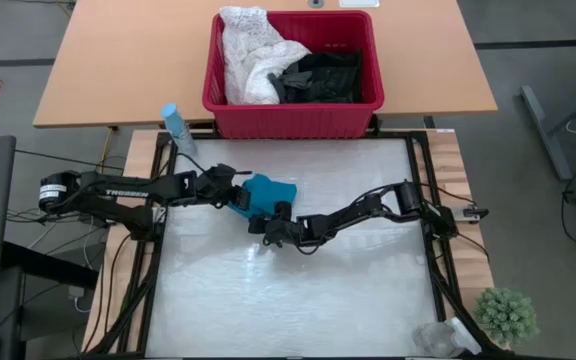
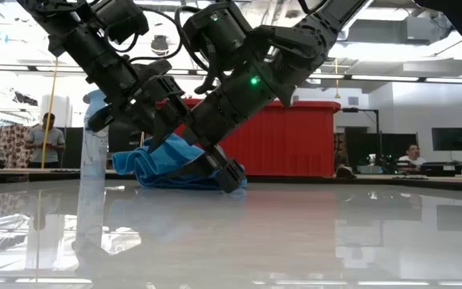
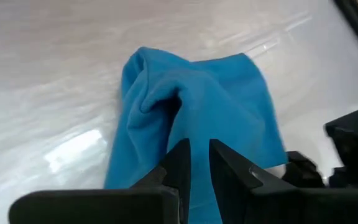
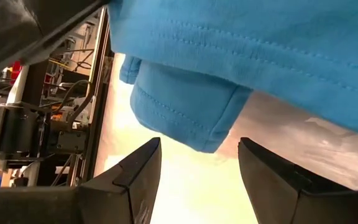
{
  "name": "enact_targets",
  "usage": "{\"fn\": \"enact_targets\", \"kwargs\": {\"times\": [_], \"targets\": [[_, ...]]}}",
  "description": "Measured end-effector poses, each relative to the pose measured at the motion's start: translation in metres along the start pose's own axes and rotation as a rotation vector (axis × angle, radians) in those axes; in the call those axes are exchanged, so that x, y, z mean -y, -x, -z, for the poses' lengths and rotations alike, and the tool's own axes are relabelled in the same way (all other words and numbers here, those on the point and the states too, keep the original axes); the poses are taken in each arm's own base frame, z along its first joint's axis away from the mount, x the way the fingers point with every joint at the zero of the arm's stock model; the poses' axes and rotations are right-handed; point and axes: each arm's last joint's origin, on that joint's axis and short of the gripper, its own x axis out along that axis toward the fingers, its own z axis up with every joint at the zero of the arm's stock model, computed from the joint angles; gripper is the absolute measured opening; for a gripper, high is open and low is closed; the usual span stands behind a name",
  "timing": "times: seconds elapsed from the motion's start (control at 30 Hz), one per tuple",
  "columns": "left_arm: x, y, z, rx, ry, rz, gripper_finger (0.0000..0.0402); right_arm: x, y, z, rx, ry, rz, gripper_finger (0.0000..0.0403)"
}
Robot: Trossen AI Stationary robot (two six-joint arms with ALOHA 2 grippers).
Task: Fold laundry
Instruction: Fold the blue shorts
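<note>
You're mid-fold on the small teal garment (image 1: 266, 192), which lies bunched on the bench (image 1: 298, 300) just in front of the red basket (image 1: 293, 110). The left end effector (image 3: 196, 165) is nearly closed above the cloth — its fingers are slightly apart and hold nothing. Pinch the cloth firmly and lift only enough to free the layer, or the whole piece will drag across the slick surface instead of folding over.

The right end effector (image 4: 197, 168) stands wide, holding nothing, low against the bench at the garment's near side; a hemmed corner of the teal hangs just above the gap between its fingers. You'd do well to close on that hem before moving, so both corners travel together and the fold lands square.

The rest of the laundry waits in the basket — the white lacy garment (image 1: 248, 55) beside the black clothes (image 1: 323, 75), well apart from both arms.
</note>
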Motion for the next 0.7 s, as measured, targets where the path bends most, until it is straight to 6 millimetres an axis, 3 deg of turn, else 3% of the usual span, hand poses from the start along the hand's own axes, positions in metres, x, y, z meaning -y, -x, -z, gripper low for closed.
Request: {"fn": "enact_targets", "kwargs": {"times": [0.37,0.7], "targets": [[-0.009,0.013,-0.006,0.018,-0.041,-0.056,0.0072,0.000,0.000,0.000,0.000,-0.001,-0.001,0.0235],[-0.007,-0.002,-0.001,-0.054,-0.055,-0.011,0.0126,0.000,0.000,0.000,0.000,0.007,-0.002,0.0235]]}}
